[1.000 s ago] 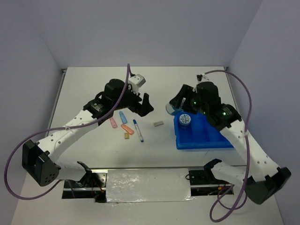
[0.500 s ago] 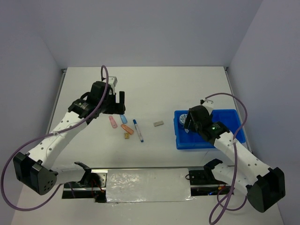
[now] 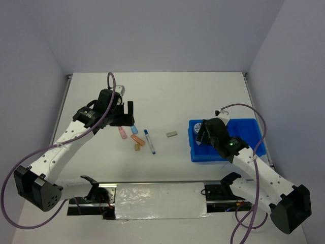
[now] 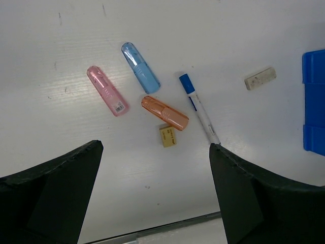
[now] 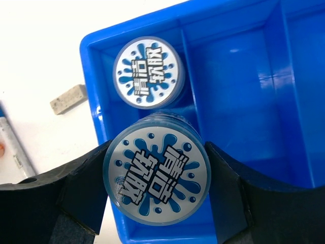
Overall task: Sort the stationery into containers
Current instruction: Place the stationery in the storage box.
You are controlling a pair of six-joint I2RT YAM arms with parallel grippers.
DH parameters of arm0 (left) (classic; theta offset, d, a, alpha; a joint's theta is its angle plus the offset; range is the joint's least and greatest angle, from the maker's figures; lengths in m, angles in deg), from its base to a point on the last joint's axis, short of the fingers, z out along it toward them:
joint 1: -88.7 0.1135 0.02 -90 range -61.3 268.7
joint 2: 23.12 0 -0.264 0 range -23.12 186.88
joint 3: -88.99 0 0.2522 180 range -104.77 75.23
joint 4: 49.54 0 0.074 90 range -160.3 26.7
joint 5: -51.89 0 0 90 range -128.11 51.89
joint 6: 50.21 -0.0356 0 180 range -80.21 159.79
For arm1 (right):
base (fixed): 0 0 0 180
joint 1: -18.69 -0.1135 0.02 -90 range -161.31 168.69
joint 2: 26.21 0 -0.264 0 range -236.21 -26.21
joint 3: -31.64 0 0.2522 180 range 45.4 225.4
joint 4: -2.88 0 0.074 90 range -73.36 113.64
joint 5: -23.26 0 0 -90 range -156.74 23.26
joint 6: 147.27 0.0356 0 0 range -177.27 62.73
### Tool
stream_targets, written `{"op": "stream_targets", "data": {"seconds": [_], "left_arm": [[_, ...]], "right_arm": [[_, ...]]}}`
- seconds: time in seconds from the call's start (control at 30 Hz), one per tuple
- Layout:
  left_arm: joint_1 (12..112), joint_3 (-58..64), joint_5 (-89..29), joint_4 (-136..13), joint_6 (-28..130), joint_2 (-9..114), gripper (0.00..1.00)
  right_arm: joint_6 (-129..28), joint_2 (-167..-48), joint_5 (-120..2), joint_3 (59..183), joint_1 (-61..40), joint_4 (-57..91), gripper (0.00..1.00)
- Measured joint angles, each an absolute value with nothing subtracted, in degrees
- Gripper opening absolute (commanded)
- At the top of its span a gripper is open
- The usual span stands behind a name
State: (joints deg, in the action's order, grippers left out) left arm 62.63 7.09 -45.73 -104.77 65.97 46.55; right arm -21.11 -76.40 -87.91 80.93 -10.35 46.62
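Right gripper (image 5: 157, 173) has pulled back over the left compartment of the blue tray (image 5: 238, 76), clamped on a round tub (image 5: 157, 179); the second tub stands in that compartment. Left gripper (image 4: 155, 148) has shifted farther left of the tray, wide and empty above the pink bar (image 4: 106, 90), orange bar (image 4: 165, 113) and pen (image 4: 199, 109).

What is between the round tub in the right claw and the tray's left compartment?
Nothing visible. The round tub held in the right claw hangs over that compartment of the blue tray; a second round tub stands there, beside it rather than underneath.
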Motion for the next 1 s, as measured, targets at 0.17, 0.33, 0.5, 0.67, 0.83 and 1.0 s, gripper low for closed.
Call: {"op": "stream_targets", "data": {"seconds": [0.17,0.33,0.5,0.67,0.83,1.0], "left_arm": [[62.7,7.1,-45.7,-105.3,67.0,46.6,0.99],[62.7,7.1,-45.7,-105.4,67.0,46.6,0.99],[62.7,7.2,-45.7,-105.8,67.0,46.6,0.99],[62.7,7.5,-45.8,-105.9,67.0,46.7,0.99],[62.8,7.7,-45.8,-106.2,67.1,47.3,0.99],[63.0,8.1,-45.8,-106.5,67.2,47.4,0.99]], "right_arm": [[-20.5,-76.4,-87.7,80.9,-11.6,46.7,0.18],[-19.7,-76.6,-87.5,80.9,-12.0,46.8,0.49],[-19.2,-76.7,-87.8,80.9,-13.0,47.7,0.63],[-19.3,-76.8,-88.4,81.1,-13.3,48.2,0.99],[-19.7,-77.2,-89.1,82.7,-14.1,48.8,1.00],[-20.1,-77.3,-89.0,83.4,-14.5,48.8,1.00]]}}
